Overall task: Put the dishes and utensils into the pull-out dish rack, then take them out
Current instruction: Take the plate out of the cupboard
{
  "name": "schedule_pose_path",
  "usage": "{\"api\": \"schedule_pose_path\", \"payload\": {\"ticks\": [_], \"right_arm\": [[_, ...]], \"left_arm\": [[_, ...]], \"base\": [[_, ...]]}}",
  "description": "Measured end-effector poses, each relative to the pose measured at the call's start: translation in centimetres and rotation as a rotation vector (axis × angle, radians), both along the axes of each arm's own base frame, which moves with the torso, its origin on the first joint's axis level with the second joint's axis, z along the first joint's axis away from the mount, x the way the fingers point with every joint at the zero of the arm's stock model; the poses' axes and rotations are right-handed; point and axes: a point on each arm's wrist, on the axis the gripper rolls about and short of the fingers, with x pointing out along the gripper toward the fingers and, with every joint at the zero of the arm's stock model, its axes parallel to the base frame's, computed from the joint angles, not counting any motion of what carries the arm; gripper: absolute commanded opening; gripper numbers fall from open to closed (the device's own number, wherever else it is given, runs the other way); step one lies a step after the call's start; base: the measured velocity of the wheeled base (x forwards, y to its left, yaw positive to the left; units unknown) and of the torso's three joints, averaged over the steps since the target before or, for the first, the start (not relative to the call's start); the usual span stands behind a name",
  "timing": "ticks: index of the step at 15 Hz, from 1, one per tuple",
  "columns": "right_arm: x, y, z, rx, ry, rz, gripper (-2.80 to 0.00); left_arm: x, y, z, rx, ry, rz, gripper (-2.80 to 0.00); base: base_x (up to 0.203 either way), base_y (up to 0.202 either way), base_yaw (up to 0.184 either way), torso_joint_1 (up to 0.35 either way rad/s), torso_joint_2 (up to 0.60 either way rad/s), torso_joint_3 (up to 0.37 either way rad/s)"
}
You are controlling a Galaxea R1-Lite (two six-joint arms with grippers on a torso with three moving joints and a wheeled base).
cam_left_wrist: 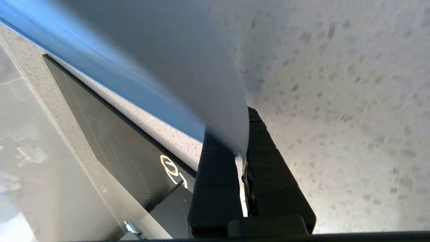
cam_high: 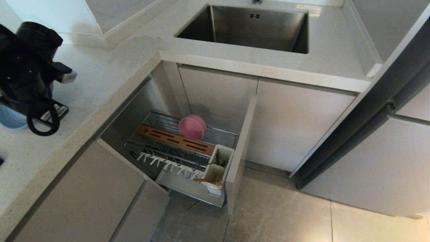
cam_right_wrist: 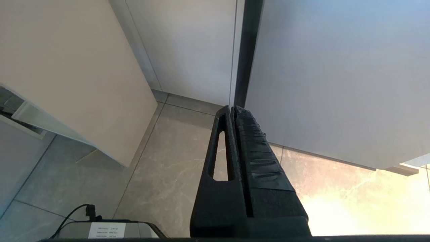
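The pull-out dish rack (cam_high: 158,117) stands drawn out of the corner cabinet under the counter. The pink bowl (cam_high: 192,126) stands on edge in it behind the wooden strip (cam_high: 174,137). Light wooden chopsticks (cam_high: 206,180) lie in the white utensil cup (cam_high: 218,168). My left arm (cam_high: 30,67) hangs over the counter at the far left. In the left wrist view my left gripper (cam_left_wrist: 240,134) is shut on the rim of the light-blue plate (cam_left_wrist: 161,50), just above the speckled counter. A sliver of the plate (cam_high: 11,119) shows under the arm. My right gripper (cam_right_wrist: 233,109) is shut, empty, over the floor.
The steel sink (cam_high: 248,27) is set in the countertop (cam_high: 100,77) behind the rack. The rack's beige front panel (cam_high: 240,151) juts out over the tiled floor (cam_high: 275,215). A black cooktop (cam_left_wrist: 111,134) lies next to the plate. A grey refrigerator stands at the right.
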Motion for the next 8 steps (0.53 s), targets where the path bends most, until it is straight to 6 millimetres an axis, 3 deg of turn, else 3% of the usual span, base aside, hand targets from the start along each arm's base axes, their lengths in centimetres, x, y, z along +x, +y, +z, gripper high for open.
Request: {"api": "schedule_pose_path", "payload": {"ticks": [8], "right_arm": [[0.0, 0.0, 0.0, 0.0, 0.0, 0.0, -2.8]], "left_arm": [[0.31, -0.15, -0.25, 0.0, 0.006, -0.005, -2.8]], "base": [[0.0, 0.0, 0.0, 0.0, 0.0, 0.0]]}}
